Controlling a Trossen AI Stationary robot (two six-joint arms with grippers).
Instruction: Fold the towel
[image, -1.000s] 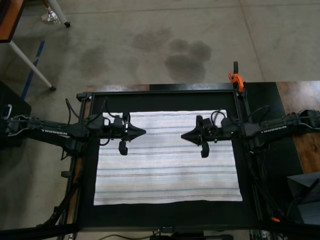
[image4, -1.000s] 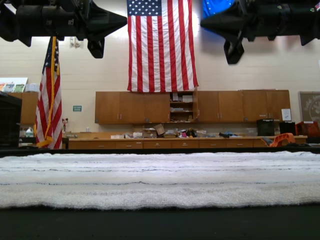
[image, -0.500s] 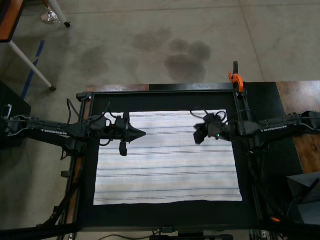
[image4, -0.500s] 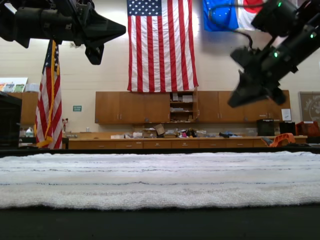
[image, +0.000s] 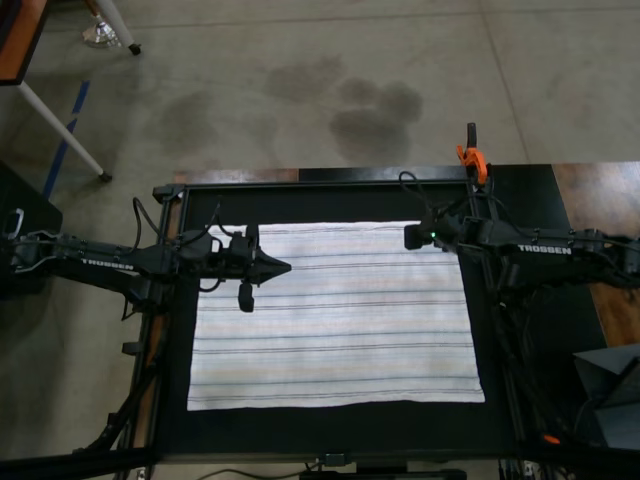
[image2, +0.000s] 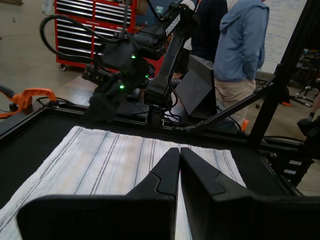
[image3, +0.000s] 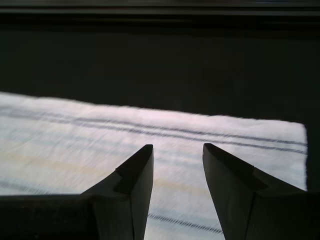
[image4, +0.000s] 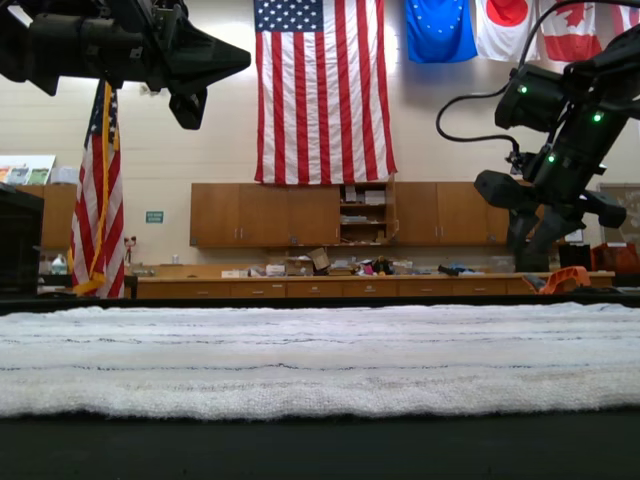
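Desk (image: 330, 195) first, since it's the biggest thing here: black top, and the towel (image: 335, 315) lies flat and fully spread on it, taking up most of the surface. One towel, white with thin dark and pale stripes, no fold in it yet as far as I can see.

You're dealing with soft, floppy cloth, so I'd expect it to be light, to drape the moment you lift it, and to bunch or drag if you pull from the middle. Nothing fragile, nothing slippery by the look of the weave. Best bet is a pinch at the corners or right along an edge, both far corners lifted together so it comes over evenly.

Two arms, one gripper each. Your right gripper (image3: 177, 165) hangs over the far corner of the towel, on the top view's right, jaws parted a little with nothing between them, so it looks well placed for that pinch. Your left gripper (image2: 179, 157) sits higher up over the opposite side, jaws closed together and empty, not touching the cloth
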